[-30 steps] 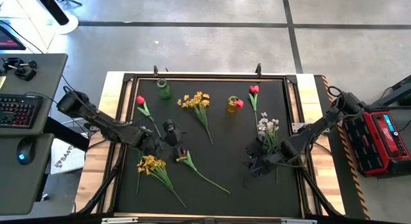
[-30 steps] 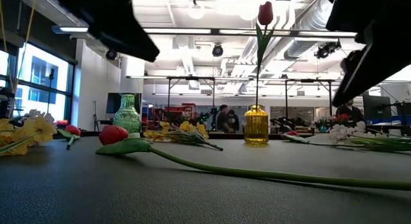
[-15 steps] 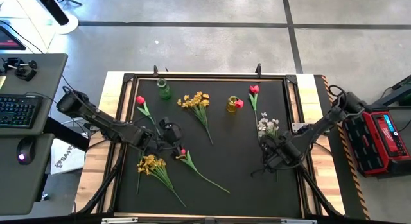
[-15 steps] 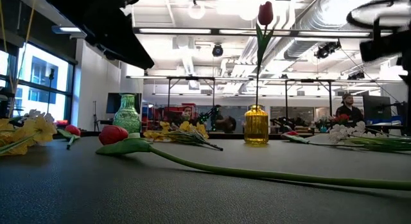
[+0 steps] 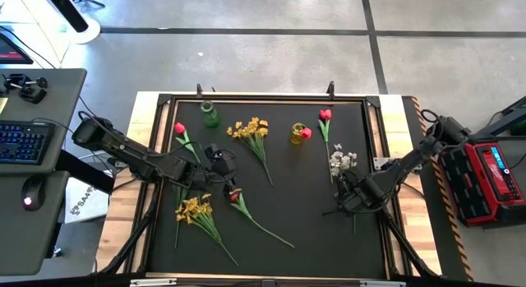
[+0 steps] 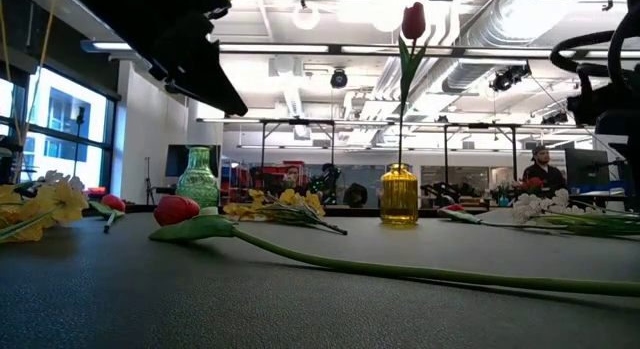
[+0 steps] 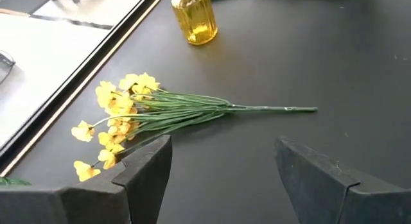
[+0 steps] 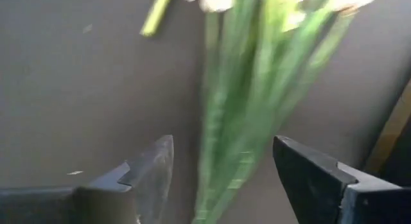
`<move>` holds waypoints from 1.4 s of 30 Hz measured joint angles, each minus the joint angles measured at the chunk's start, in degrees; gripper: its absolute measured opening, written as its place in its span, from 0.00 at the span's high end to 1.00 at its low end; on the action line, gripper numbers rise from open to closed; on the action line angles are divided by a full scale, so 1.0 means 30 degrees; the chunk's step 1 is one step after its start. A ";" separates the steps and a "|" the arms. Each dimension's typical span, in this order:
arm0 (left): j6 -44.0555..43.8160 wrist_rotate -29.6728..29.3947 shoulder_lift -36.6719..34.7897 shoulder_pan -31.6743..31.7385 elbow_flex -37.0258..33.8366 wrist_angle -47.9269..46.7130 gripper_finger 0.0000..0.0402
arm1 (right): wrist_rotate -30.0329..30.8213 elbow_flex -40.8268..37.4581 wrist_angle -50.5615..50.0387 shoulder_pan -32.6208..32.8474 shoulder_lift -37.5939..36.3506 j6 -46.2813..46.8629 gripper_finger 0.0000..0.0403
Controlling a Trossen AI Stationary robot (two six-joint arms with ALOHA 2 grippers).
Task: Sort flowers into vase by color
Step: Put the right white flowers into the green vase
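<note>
Nearest the front edge of the black table mat [image 5: 279, 254], a yellow daffodil bunch [image 5: 193, 210] lying flat at front left, with a red tulip [image 5: 235, 196] just beside it, long stem trailing toward the front centre; in the low view this tulip's [image 6: 178, 210] stem crosses the foreground. Above these, left gripper [image 5: 215, 159] hovering over the mat between tulip and the farther flowers, fingers [image 7: 151, 166] spread wide, holding nothing. On the right side, right gripper [image 5: 345, 192] low over the stems of the white blossom sprig [image 5: 343, 161], fingers [image 8: 151, 169] apart on either side of the green stems [image 8: 241, 121], not visibly pinching them. Farther back, a second yellow daffodil bunch [image 7: 122, 112] flat at centre; another red tulip [image 5: 180, 129] at far left; a loose red tulip [image 5: 325, 116] at far right. At the back, green vase [image 5: 209, 114] empty-looking, and yellow vase [image 6: 399, 195] upright with one red tulip [image 6: 413, 21] standing in it.
</note>
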 joint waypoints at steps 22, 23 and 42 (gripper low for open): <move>-0.0727 0.0297 0.0015 -0.0528 0.0007 -0.0316 0.35 | 0.0594 -0.1488 0.3719 0.0658 -0.0264 -0.1076 0.96; -0.0747 0.0291 0.0015 -0.0730 0.0007 -0.0344 0.35 | 0.0816 -0.1181 0.3711 0.0930 -0.0373 -0.1296 0.98; -0.0490 0.0633 -0.1609 -0.6368 -0.4920 0.9077 0.35 | 0.6277 0.0629 2.3634 0.0756 -0.0459 -2.5745 1.00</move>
